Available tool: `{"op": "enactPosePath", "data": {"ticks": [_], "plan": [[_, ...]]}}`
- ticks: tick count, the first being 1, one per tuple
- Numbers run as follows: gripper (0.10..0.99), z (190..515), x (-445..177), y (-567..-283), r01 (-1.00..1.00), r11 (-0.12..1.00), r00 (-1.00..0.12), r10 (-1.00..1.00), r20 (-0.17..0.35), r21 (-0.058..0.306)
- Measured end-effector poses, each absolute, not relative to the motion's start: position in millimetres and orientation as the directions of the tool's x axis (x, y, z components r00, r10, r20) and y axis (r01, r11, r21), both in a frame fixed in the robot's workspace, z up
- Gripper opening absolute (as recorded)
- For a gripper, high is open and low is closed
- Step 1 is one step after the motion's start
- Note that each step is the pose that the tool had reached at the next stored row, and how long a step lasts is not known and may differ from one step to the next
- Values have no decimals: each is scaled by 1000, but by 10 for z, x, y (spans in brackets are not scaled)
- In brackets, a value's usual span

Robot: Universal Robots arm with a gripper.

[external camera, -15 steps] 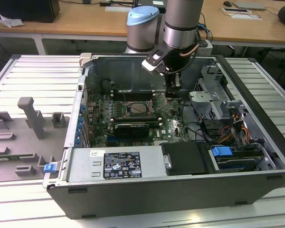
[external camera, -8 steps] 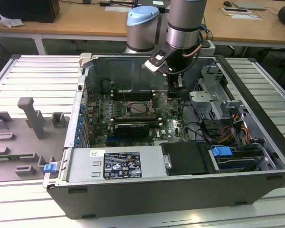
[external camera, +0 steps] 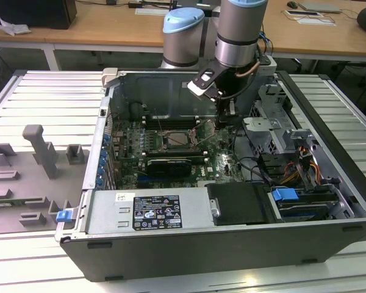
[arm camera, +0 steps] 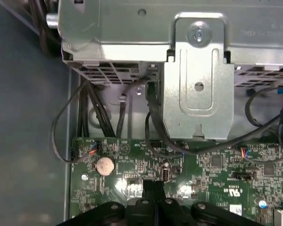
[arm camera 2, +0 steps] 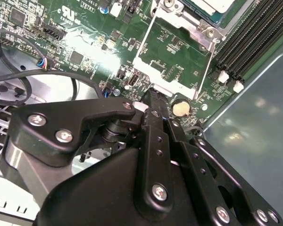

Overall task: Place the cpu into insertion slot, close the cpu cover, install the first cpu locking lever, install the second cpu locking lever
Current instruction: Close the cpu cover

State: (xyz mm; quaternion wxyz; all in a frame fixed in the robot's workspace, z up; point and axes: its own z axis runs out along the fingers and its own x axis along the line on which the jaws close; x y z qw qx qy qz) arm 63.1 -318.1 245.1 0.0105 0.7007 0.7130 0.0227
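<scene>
In the exterior view my gripper (external camera: 224,121) hangs inside the open computer case, just to the exterior view's right of the insertion slot (external camera: 180,139). The cpu (arm camera 2: 211,4) lies in the slot, its pale metal top showing at the frame's edge in the second wrist view. The cpu cover (arm camera 2: 144,52), a thin silvery frame with a square window, stands swung open beside the slot, between it and the gripper. My gripper (arm camera 2: 152,98) is shut with nothing seen between its fingers (arm camera: 153,188), and its tip sits close to the cover's free edge.
A coin battery (arm camera 2: 180,108) lies on the green board beside the fingertips. Black memory slots (arm camera 2: 254,33) run along the socket. A metal drive cage (arm camera: 193,75) and black cables (arm camera: 153,122) stand close by. The case wall (external camera: 171,226) encloses the board.
</scene>
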Motion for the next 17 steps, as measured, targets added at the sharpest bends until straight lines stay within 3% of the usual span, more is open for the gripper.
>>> {"op": "enactPosePath", "data": {"ticks": [17], "plan": [[106,2477,371,-3182,999,17,-18,1000,17,45]]}}
